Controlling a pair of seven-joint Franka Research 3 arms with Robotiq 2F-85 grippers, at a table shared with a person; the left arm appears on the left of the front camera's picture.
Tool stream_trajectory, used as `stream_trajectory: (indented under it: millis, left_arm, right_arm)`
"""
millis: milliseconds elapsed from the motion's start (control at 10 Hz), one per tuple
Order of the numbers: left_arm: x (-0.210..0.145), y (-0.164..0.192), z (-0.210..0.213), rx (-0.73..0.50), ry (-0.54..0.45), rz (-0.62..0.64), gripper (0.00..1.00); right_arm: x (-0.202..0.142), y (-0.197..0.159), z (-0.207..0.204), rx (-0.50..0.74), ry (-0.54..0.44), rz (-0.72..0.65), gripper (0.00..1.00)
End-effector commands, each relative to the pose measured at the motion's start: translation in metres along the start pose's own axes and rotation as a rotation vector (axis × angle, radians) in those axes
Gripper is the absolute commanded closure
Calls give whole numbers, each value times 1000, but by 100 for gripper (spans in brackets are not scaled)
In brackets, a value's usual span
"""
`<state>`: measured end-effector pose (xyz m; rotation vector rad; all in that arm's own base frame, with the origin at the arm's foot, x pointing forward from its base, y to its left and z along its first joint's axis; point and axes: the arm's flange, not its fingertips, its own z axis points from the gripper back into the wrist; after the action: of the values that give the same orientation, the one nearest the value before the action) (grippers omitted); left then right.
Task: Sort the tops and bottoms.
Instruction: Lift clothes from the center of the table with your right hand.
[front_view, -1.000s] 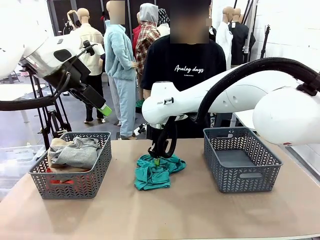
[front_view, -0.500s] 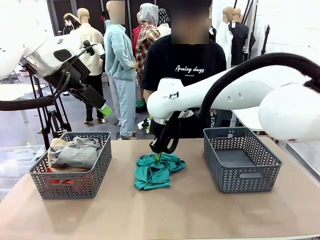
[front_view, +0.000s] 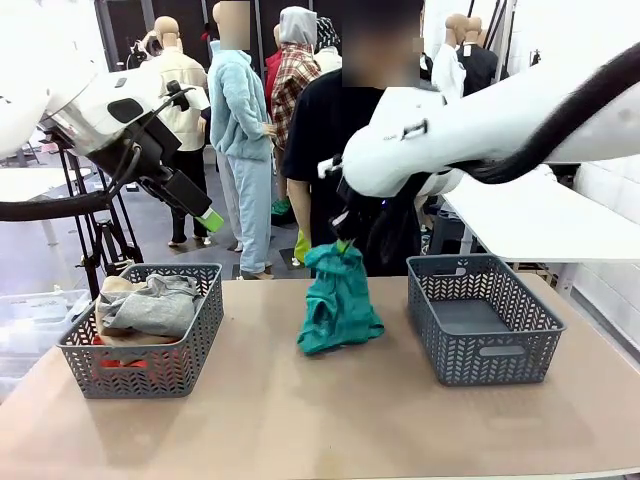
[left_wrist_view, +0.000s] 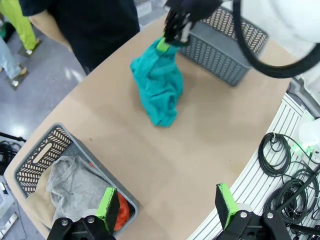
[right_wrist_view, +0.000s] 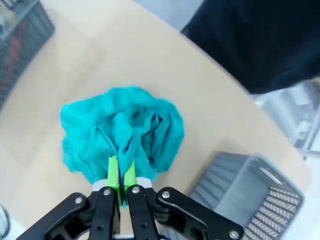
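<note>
Right end effector clamped on a pinch of the teal T-shirt, green pads pressed together with cloth between them; the right wrist view shows the fold caught at the very fingertips. Right arm reaches in from the right and across the middle, wrist bent downward, end effector held up above the tabletop. The shirt hangs bunched straight below the end effector; its lower end is at or just above the tabletop, contact hard to tell. Right of the end effector and lower, a grey lattice basket stands on the tabletop, nothing seen inside it. Left of it and well apart, a second grey basket holds the grey T-shirt on top, the tan T-shirt at its far left corner, and a strip of the orange-red T-shirt showing through the front lattice. Left end effector hangs high above that left basket, pads spread wide with nothing between them; left arm raised and angled down toward the tabletop, and its wrist view looks down on the basket and the hanging shirt. Behind the right end effector, at the far edge, a person in a black T-shirt stands. Tabletop is plain tan. A cable bundle lies off one edge.
</note>
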<state>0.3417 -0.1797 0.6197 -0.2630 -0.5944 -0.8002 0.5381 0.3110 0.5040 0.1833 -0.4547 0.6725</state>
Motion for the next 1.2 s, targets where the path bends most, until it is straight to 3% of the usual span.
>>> stream_trajectory:
  millis: [0,300,700,800,900,1100]
  left_arm:
    - [-1,1,1,-1,-2,7,0]
    - [-1,1,1,-1,-2,7,0]
    - [-1,1,1,-1,-2,7,0]
    - [-1,1,1,-1,-2,7,0]
    - [-1,1,1,-1,-2,7,0]
    - [-1,1,1,-1,-2,7,0]
  right_arm:
    - [-34,17,55,-131,-116,-18,100]
    - [-33,40,119,-211,-210,20,100]
    - [-40,42,155,-195,-347,64,100]
    - [-38,38,141,-149,-340,98,100]
    - [-27,44,159,-209,-293,51,100]
    - [-27,44,159,-209,-293,51,100]
